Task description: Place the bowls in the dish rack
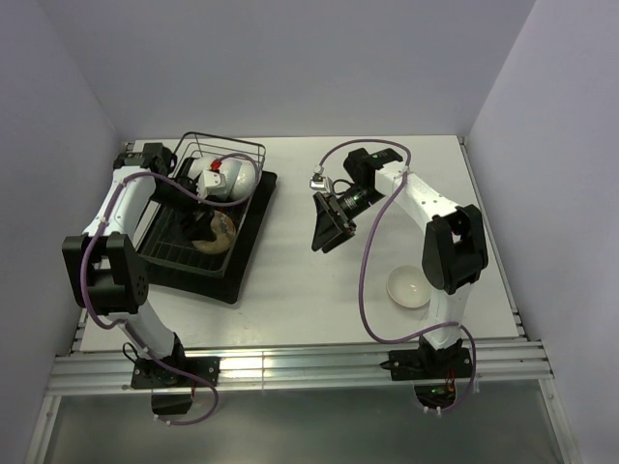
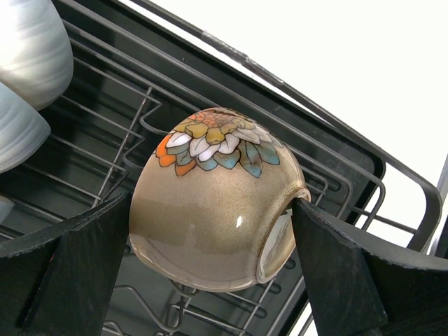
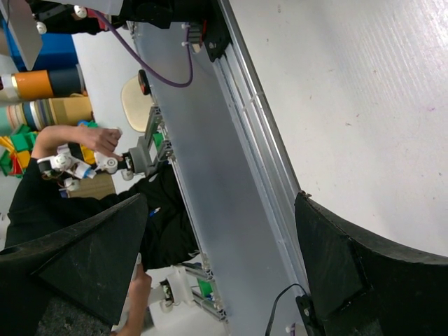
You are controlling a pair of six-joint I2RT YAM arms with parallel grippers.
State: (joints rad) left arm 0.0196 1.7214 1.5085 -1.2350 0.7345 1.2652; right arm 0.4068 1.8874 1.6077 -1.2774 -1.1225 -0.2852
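Now, table (image 1: 309,290): a pale top is seen beneath the left claw (image 2: 211,201) and the right claw (image 3: 220,199).
Tray (image 1: 221,286): a flat black tray is laid under the left claw, well off to the left of the right claw.
Dish rack (image 1: 250,145): a dark wire basket is set on the tray. The left claw is placed inside it, with the wire floor below the fingers (image 2: 77,266) and a raised wire side beyond them.
Left claw: the fingers are spread wide, one on either side of the tan bowl (image 2: 203,238). Whether the tips touch it cannot be told, and no squeeze is shown.
Right claw: it is poised above the middle of the table, spread wide, with nothing gripped.
White bowls in the rack (image 1: 232,179): these are lodged at the far end, just beyond the left claw.
Tan bowl: it is tipped on its side between the left claw's fingers, over the rack wires. Its flower-painted side is turned upward and its base faces one finger.
White bowl on the table (image 1: 408,287): it is set upright on the near side of the right claw, well apart from the dish rack.
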